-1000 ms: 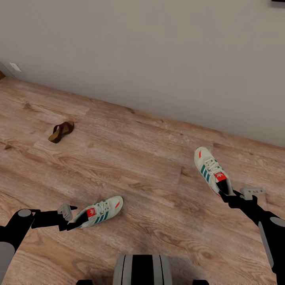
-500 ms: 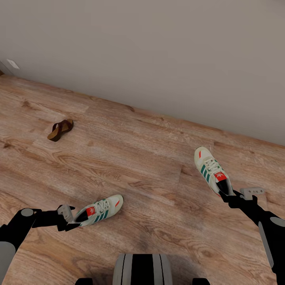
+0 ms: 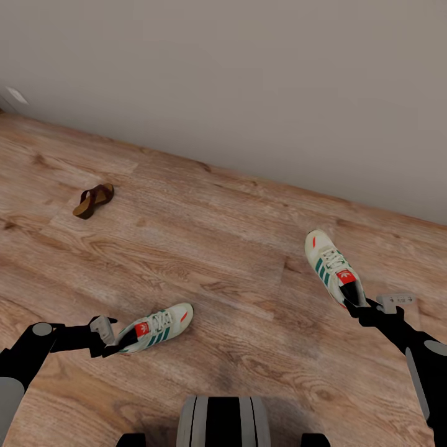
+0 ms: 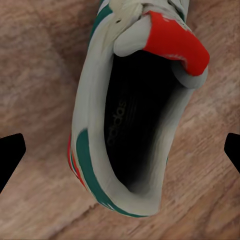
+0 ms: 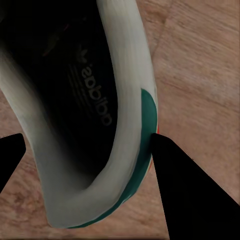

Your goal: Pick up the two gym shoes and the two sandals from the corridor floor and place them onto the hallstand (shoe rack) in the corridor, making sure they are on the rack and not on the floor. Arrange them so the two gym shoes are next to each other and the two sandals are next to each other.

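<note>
Two cream-white gym shoes with green stripes lie on the corridor floor [image 3: 236, 248]. My left gripper [image 3: 119, 345] is at the heel of the left gym shoe [image 3: 158, 326]. In the left wrist view that gripper [image 4: 120, 150] is open, its fingers [image 4: 11, 152] wide apart on either side of the shoe's heel [image 4: 95, 165]. My right gripper [image 3: 355, 303] sits on the heel of the right gym shoe [image 3: 328, 264]. Seen from the right wrist, this gripper [image 5: 89, 145] has one fingertip against the heel's outer wall and the other just off the shoe. One brown sandal [image 3: 93, 200] lies far left. The hallstand is out of view.
A plain grey wall [image 3: 248, 81] runs along the far side of the floor. A small white outlet plate [image 3: 16, 95] is on the wall at far left. My base [image 3: 223, 422] shows at the bottom edge.
The whole view has shifted slightly, so the camera moved. My left gripper has edged a little along the left shoe's heel. Both shoes and the right arm stay where they were.
</note>
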Tool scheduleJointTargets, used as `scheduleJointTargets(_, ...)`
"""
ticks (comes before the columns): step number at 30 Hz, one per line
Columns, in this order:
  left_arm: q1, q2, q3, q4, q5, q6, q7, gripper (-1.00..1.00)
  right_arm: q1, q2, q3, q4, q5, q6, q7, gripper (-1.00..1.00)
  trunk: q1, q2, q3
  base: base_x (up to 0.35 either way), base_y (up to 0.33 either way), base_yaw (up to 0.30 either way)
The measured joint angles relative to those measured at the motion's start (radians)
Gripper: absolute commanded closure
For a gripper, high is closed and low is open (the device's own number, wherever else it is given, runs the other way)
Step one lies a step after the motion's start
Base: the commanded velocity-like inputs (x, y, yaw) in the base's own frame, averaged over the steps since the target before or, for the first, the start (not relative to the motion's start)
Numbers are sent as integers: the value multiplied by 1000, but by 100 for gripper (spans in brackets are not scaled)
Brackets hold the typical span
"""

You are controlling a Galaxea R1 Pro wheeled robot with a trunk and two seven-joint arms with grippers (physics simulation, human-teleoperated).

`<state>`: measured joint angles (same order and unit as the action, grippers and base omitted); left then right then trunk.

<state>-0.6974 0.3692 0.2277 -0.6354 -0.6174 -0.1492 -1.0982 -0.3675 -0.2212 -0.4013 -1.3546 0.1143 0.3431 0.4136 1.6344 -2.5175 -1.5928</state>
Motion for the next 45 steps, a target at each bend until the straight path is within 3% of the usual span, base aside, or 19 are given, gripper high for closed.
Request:
scheduleJointTargets(9, 0, -8, -2, -1, -3, 1, 0, -100, 0, 0, 0, 0, -1, 0, 0, 100, 0, 0, -6, 0, 0, 0)
scheduleJointTargets(13, 0, -20, -35, -2, -19, 2, 7, -100, 0, 0, 0, 0, -1, 0, 0, 100, 0, 0, -7, 0, 0, 0)
scheduleJointTargets(19, 0, -24, -78, -2, -33, 5, 79, -100, 0, 0, 0, 0, -1, 0, 0, 100, 0, 0, -7, 0, 0, 0)
scheduleJointTargets(27, 6, -25, -84, 0, -53, 4, 85, -100, 0, -2, 0, -2, -1, 0, 0, 100, 0, 0, -7, 0, 0, 0)
scheduleJointTargets(33, 10, -24, -84, 1, -55, 3, 86, -100, 0, -2, 0, -2, 0, 0, 0, 100, 2, -1, -23, 0, 0, 0)
scheduleJointTargets(45, 11, -23, -85, 1, -56, 3, 86, -100, 0, -3, 0, -2, -1, 0, 0, 100, 2, -1, -26, 0, 0, 0)
